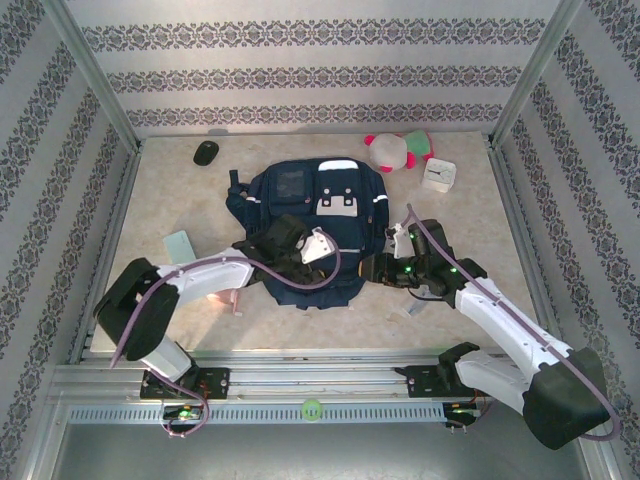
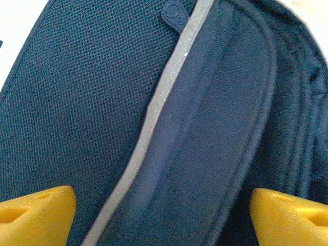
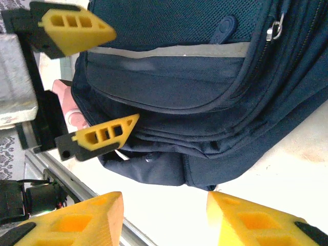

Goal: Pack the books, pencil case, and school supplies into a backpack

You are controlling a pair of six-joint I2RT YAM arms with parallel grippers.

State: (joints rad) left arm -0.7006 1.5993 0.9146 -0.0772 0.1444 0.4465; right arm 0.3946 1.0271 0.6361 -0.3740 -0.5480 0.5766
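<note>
Top external view: the navy backpack (image 1: 300, 215) lies flat in the middle of the table (image 1: 464, 328), front side up, its grey-white patch toward the far end. The left gripper (image 1: 295, 255) hangs over the near half of the backpack, and the right gripper (image 1: 368, 268) sits just beside the backpack's near right corner, pointing left at it. From this height I cannot tell how far apart either pair of fingers is. A flat teal square (image 1: 178, 245) lies on the table to the left of the backpack, apart from it. A pale pink piece (image 1: 230, 298) shows under the left arm, near the backpack's near left corner. Along the far edge lie a black mouse (image 1: 205, 152), a plush toy (image 1: 397, 150) and a white clock (image 1: 438, 175).

Left wrist view: the left gripper (image 2: 164, 215) is spread wide, its yellow fingers (image 2: 36, 212) at the two lower corners with only backpack (image 2: 77, 102) fabric beneath. A grey strip (image 2: 148, 133) runs slantwise across the cloth, and a zipper pull (image 2: 174, 11) shows at the top.

Right wrist view: the right gripper (image 3: 164, 215) is partly open with nothing between its fingers. Ahead of it the left gripper (image 3: 123, 77) straddles the front pocket of the backpack (image 3: 215, 102), wide apart and gripping nothing. The pale pink piece (image 3: 66, 105) lies just beside the backpack, behind the left gripper.
</note>
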